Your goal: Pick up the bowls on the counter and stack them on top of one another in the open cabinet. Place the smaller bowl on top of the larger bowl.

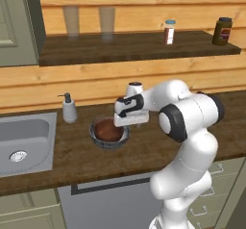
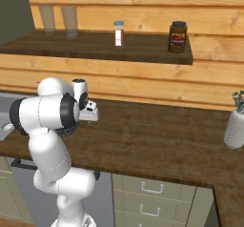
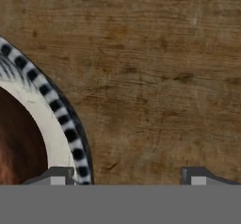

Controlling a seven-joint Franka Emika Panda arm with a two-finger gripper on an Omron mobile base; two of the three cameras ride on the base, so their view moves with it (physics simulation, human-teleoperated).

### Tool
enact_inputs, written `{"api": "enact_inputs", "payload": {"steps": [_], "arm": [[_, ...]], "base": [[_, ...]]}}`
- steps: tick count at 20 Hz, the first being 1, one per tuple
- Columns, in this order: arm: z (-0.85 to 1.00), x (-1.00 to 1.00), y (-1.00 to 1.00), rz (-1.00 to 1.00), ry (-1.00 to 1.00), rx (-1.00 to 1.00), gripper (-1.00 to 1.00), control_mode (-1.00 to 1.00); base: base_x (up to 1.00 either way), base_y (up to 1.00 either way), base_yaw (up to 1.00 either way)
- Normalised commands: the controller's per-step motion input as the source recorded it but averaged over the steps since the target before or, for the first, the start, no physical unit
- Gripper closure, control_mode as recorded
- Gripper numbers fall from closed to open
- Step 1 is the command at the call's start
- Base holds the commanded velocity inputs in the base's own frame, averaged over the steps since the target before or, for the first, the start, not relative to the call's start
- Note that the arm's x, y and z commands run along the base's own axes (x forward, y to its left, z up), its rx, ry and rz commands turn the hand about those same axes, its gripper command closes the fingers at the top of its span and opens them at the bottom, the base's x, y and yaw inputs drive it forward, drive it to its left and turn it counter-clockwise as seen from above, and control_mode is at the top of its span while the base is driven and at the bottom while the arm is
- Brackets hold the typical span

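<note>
I have the gripper (image 1: 126,122) low over the right rim of the nested bowls on the worktop (image 1: 144,151). Reddish-brown smaller bowl (image 1: 107,130) already sits inside the ribbed larger bowl (image 1: 98,140), both upright, mouths up, round so no long axis. Jaws wide, straddling the rim, holding nothing. Open cabinet (image 1: 134,47) awaits the stack.

A white pump soap dispenser (image 1: 69,108) stands left of the gripper, beside an inset grey steel sink (image 1: 24,144). Above the gripper stand 2 clear glasses (image 1: 72,21), a white spice shaker (image 1: 169,31) and a dark brown jar (image 1: 222,31). Far right, a white vase (image 2: 235,128).
</note>
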Motion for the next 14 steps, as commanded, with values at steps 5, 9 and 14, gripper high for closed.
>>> {"api": "enact_inputs", "payload": {"steps": [5,9,14], "arm": [[-0.47,-0.24,0.06,0.00,0.00,0.00,-1.00,-1.00],[-0.32,-0.23,0.01,0.00,0.00,0.00,-1.00,-1.00],[-0.67,-0.63,0.00,0.00,-0.01,0.01,-1.00,-1.00]], "base": [[0.00,0.00,0.00],[0.00,0.00,0.00],[0.00,0.00,0.00]]}}
